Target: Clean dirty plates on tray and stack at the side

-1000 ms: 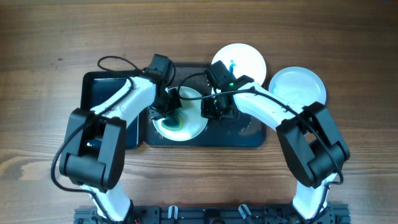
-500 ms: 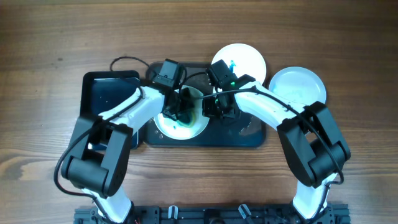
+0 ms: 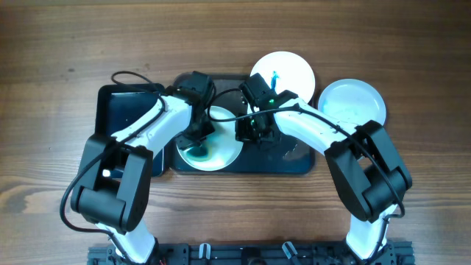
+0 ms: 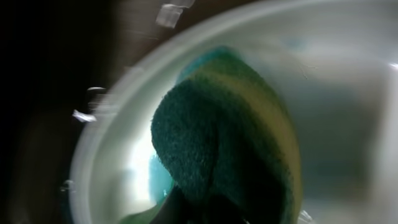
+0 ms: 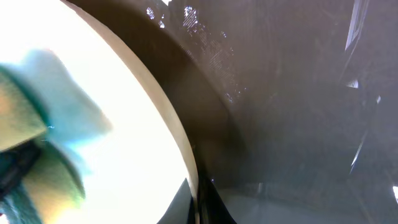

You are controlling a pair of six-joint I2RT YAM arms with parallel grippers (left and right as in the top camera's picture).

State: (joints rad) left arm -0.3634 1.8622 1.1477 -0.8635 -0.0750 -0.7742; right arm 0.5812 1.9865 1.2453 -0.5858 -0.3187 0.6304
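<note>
A wooden table holds the dark tray, and one plate lies in its left half. The left gripper is clamped on a green sponge pressed into that plate. The right gripper is closed on the plate's right rim. Behind the tray lies a streaked plate, with a third plate to its right.

My wooden table carries the dark tray, a smaller black tray, a streaked plate and a second plate to its right
</note>
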